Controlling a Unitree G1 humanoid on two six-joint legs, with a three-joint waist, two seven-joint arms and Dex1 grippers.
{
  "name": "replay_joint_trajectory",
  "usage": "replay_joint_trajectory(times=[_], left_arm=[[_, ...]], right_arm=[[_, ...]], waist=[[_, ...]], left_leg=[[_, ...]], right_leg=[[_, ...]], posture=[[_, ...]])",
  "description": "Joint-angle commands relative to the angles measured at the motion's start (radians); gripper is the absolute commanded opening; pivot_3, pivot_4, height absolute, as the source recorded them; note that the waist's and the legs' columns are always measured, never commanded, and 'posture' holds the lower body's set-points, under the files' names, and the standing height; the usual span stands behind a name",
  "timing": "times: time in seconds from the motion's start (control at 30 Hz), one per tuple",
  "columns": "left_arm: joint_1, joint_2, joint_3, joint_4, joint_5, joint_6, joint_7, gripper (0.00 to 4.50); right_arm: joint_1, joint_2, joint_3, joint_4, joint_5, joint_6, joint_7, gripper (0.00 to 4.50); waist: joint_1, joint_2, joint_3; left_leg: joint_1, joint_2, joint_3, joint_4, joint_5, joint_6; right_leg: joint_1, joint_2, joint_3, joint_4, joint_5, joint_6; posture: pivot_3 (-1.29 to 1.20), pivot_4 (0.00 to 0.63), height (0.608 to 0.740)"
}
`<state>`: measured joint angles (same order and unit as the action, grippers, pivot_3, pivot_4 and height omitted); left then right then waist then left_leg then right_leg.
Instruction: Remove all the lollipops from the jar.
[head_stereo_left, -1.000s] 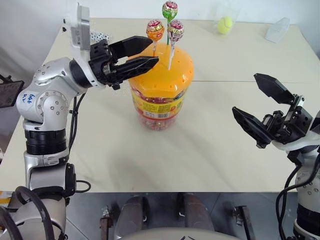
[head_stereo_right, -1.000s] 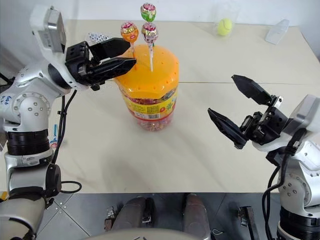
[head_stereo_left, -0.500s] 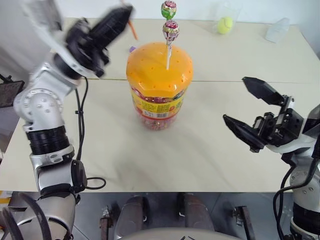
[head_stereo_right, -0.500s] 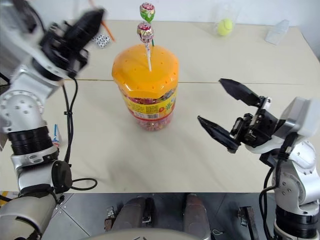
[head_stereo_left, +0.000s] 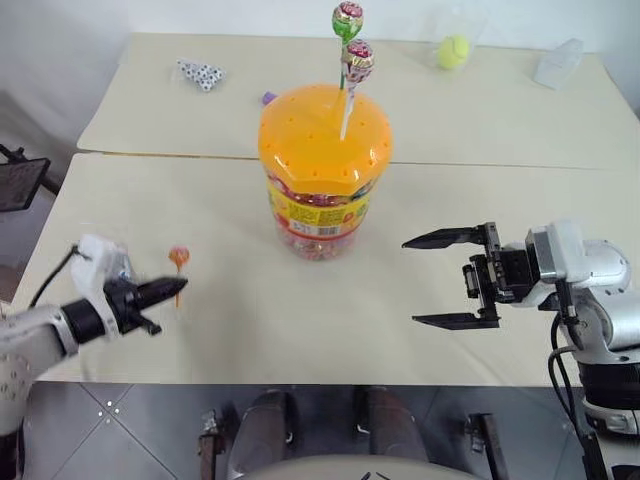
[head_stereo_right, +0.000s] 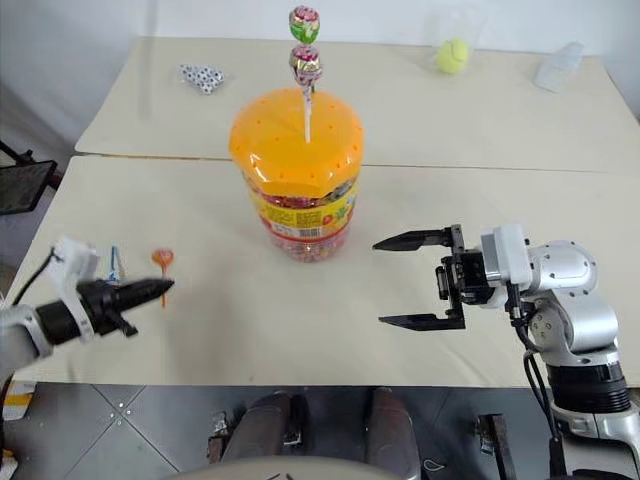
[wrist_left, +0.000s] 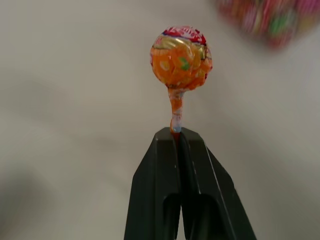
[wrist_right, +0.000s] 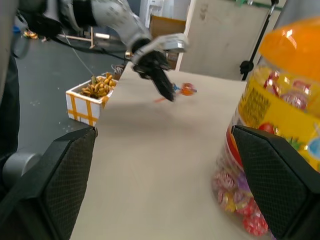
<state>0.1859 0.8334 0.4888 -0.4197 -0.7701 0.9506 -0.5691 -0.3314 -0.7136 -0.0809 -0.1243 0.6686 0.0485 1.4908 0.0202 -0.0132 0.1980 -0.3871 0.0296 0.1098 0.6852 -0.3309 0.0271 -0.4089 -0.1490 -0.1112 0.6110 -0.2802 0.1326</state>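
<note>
Orange lollipop (wrist_left: 181, 58) pulled from jar (head_stereo_left: 324, 150), now clamped by stick in our shut left jaws (head_stereo_left: 172, 289), low over tabletop (head_stereo_left: 250, 300). Right jaws (head_stereo_left: 440, 279) wide open, empty, beside jar. Two lollipops (head_stereo_left: 352, 40) left.

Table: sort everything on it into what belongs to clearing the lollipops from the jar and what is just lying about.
Part of the job:
- jar with orange lid
- two lollipops standing in the lid
- orange lollipop, pinched by the left gripper
- blue-stick lollipop lying at the table's left edge

Just lying about:
- tennis ball
- black-and-white dotted bag
- clear packet
</note>
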Motion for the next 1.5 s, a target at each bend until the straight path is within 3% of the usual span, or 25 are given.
replay_joint_trajectory(times=[0.03,0.17,0.33,0.47,0.57,0.67,0.77,0.8,0.93,1.3,1.4,1.5], left_arm=[[0.034,-0.033,0.012,-0.025,0.022,-0.017,0.017,0.5],[0.018,-0.046,0.019,0.01,0.046,-0.143,-0.07,1.58],[-0.046,-0.069,0.151,0.101,-0.045,-0.368,-0.326,3.08],[-0.176,-0.061,0.214,0.128,-0.236,-0.305,-0.361,3.08],[-0.236,-0.067,0.203,0.116,-0.305,-0.279,-0.348,3.08],[-0.283,-0.089,0.184,0.094,-0.353,-0.278,-0.325,3.59],[-0.307,-0.112,0.167,0.071,-0.341,-0.32,-0.328,4.47],[-0.314,-0.122,0.167,0.066,-0.344,-0.334,-0.332,4.47],[-0.336,-0.141,0.174,0.075,-0.37,-0.346,-0.319,4.5],[-0.322,-0.175,0.164,0.066,-0.366,-0.401,-0.367,4.5],[-0.339,-0.177,0.13,0.072,-0.341,-0.423,-0.385,4.5],[-0.358,-0.167,0.083,0.065,-0.307,-0.446,-0.403,4.5]], right_arm=[[-0.016,-0.001,-0.022,0.0,0.001,-0.001,-0.01,4.5],[-0.035,0.034,-0.045,-0.044,0.057,0.064,-0.102,4.5],[-0.149,0.112,-0.064,-0.147,0.207,0.262,-0.374,4.5],[-0.3,0.142,-0.022,-0.178,0.222,0.433,-0.589,4.5],[-0.383,0.171,0.006,-0.161,0.203,0.499,-0.681,4.5],[-0.448,0.218,0.037,-0.146,0.171,0.534,-0.745,4.5],[-0.479,0.245,0.065,-0.141,0.135,0.549,-0.771,4.5],[-0.488,0.254,0.072,-0.14,0.128,0.555,-0.776,4.5],[-0.515,0.279,0.08,-0.126,0.114,0.561,-0.77,3.59],[-0.547,0.334,0.035,-0.051,0.098,0.513,-0.723,0.1],[-0.565,0.363,-0.097,-0.003,0.214,0.488,-0.717,0.04],[-0.581,0.309,-0.208,0.047,0.289,0.522,-0.723,0.04]], waist=[[0.0,0.0,0.0],[-0.002,0.001,0.0],[-0.011,0.001,0.0],[-0.021,0.001,0.0],[-0.025,0.001,0.0],[-0.026,0.001,0.0],[-0.026,0.001,0.0],[-0.027,0.001,0.0],[-0.026,0.001,0.0],[-0.029,0.001,0.0],[-0.025,0.001,0.0],[-0.02,0.001,0.0]], left_leg=[[0.001,0.0,0.0,0.0,0.0,0.0],[0.001,0.001,0.002,0.0,-0.001,-0.001],[0.0,0.002,0.004,0.0,-0.001,-0.002],[0.0,0.003,0.003,0.0,-0.001,-0.003],[0.0,0.002,0.003,0.0,-0.001,-0.002],[0.0,0.002,0.004,-0.001,-0.001,-0.002],[0.0,0.002,0.005,-0.001,-0.001,-0.002],[0.0,0.001,0.005,-0.001,-0.001,-0.002],[0.0,0.001,0.006,-0.001,-0.001,-0.002],[0.0,0.001,0.007,-0.001,-0.001,-0.002],[0.0,0.001,0.007,-0.001,-0.001,-0.002],[-0.001,0.001,0.008,0.0,-0.001,-0.002]], right_leg=[[0.0,0.0,0.0,0.0,0.0,0.0],[-0.001,0.0,0.0,0.002,0.0,-0.001],[-0.004,0.0,0.0,0.002,0.0,-0.002],[-0.005,0.0,0.0,0.006,0.0,-0.003],[-0.005,0.0,0.0,0.007,0.0,-0.003],[-0.007,0.0,-0.001,0.008,0.0,-0.003],[-0.007,0.0,-0.001,0.008,0.0,-0.003],[-0.007,0.0,-0.001,0.008,0.0,-0.003],[-0.007,0.001,-0.001,0.008,0.0,-0.003],[-0.007,0.002,0.0,0.008,0.0,-0.002],[-0.007,0.002,0.0,0.008,0.0,-0.002],[-0.007,0.002,0.0,0.008,0.001,-0.002]], posture=[[0.0,0.15,0.74],[0.0,0.15,0.74],[0.0,0.15,0.74],[0.0,0.15,0.74],[0.0,0.15,0.74],[0.0,0.15,0.74],[0.0,0.15,0.74],[0.0,0.15,0.74],[0.0,0.15,0.74],[0.0,0.15,0.74],[0.0,0.15,0.74],[0.0,0.15,0.74]])
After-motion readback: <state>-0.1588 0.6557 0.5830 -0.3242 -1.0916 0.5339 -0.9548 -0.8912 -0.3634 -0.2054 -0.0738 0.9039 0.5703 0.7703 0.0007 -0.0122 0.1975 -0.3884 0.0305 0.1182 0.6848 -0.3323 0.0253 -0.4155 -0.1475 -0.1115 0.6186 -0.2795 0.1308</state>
